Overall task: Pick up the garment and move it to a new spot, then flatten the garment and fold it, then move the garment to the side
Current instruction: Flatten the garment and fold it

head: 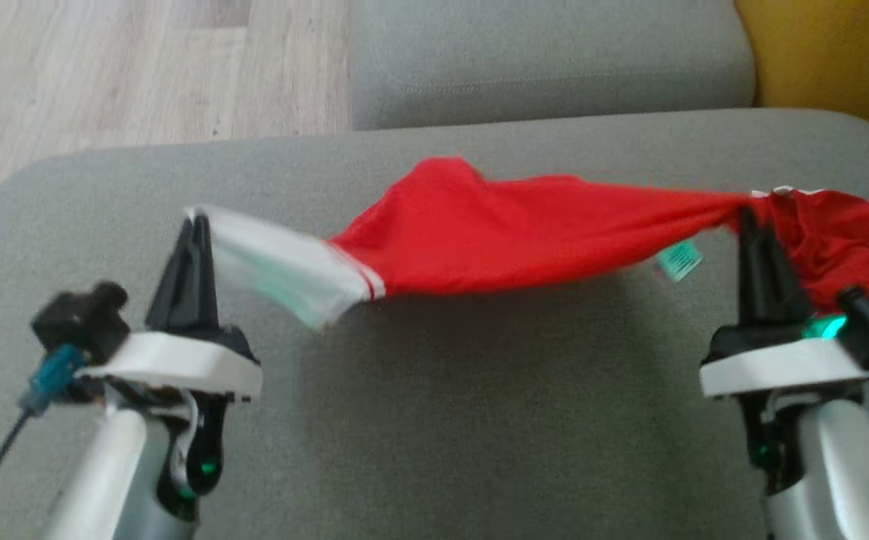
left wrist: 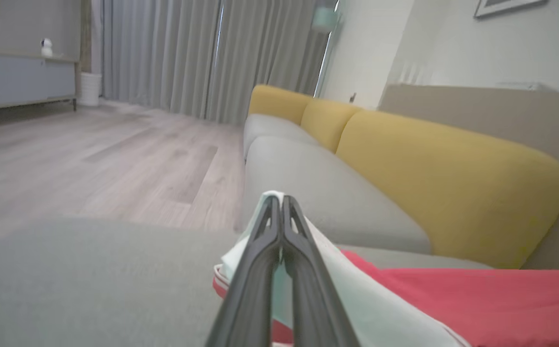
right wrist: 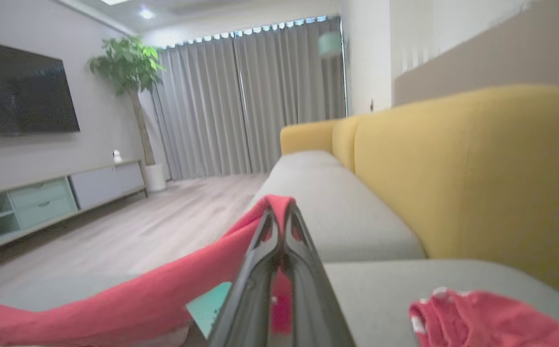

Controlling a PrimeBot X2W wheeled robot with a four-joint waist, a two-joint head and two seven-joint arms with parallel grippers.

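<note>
Across mid-frame, head view: garment [head: 479, 232] hangs stretched above the sofa seat [head: 479, 420]. Left pincer [head: 196, 225] is clamped on the white end, right pincer [head: 750, 221] on the red end. Pincers are well apart, probably to spread the cloth before flattening.

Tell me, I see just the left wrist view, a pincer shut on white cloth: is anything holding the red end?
Observer: Yes, the right pincer is shut on the garment near its red end.
Operator: Does the middle lie on the sofa?
Observer: It seems to hang above the sofa, with a shadow beneath.
Operator: Any label?
Observer: A small teal tag dangles by the right pincer.
</note>
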